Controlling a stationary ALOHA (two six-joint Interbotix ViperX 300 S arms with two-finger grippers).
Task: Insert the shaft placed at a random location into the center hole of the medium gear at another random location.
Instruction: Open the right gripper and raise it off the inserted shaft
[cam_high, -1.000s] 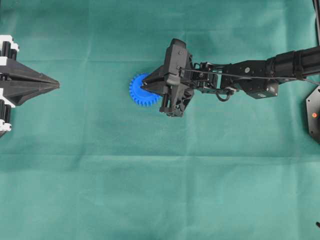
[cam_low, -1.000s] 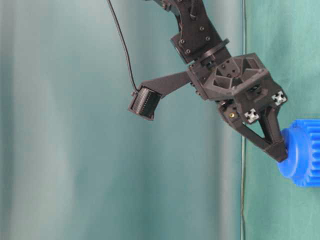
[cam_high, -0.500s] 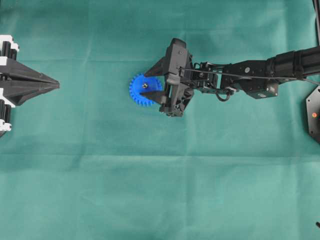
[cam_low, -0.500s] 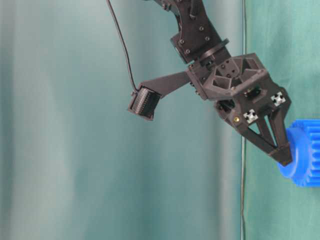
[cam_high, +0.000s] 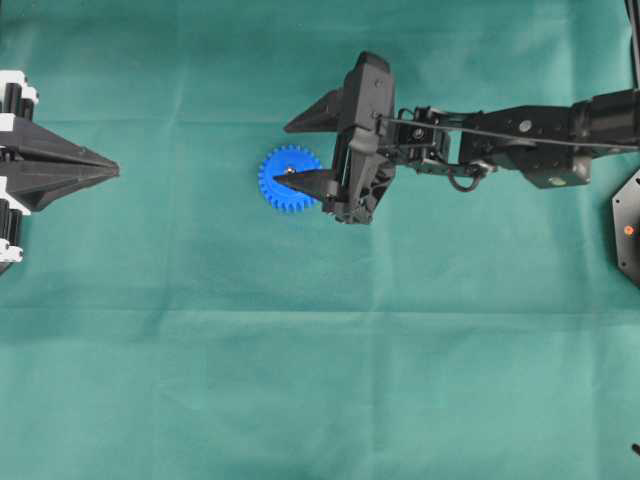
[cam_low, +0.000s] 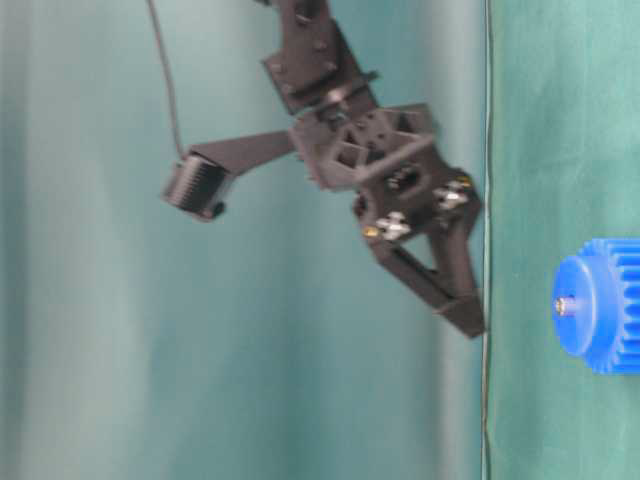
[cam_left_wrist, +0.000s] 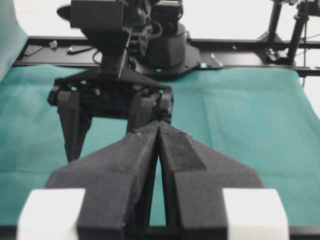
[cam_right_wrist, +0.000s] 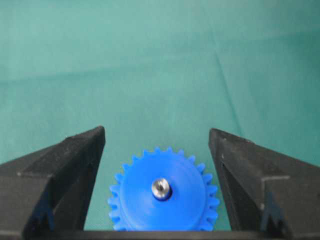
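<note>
The blue medium gear (cam_high: 283, 197) lies flat on the green cloth, also seen in the right wrist view (cam_right_wrist: 137, 207) and the table-level view (cam_low: 605, 300). The silvery shaft (cam_right_wrist: 161, 188) stands in its center hole (cam_right_wrist: 168, 193), its top poking just above the hub (cam_low: 565, 305). My right gripper (cam_high: 281, 155) hangs open above the gear, holding nothing, its fingers wide to either side (cam_right_wrist: 156, 134) and clear of the hub (cam_low: 468, 320). My left gripper (cam_high: 115, 170) rests shut and empty at the far left (cam_left_wrist: 159, 124), and its fingers hide the gear in its wrist view.
Green cloth (cam_high: 320, 380) covers the whole table. A black fixture with an orange dot (cam_high: 628, 228) sits at the right edge. A black frame rail (cam_left_wrist: 240, 45) runs along the far side behind the right arm's base.
My right gripper opened and let go of the shaft, which stays in the gear's hole. The gripper then lifted off the hub and drew back slightly. The left arm has not moved.
</note>
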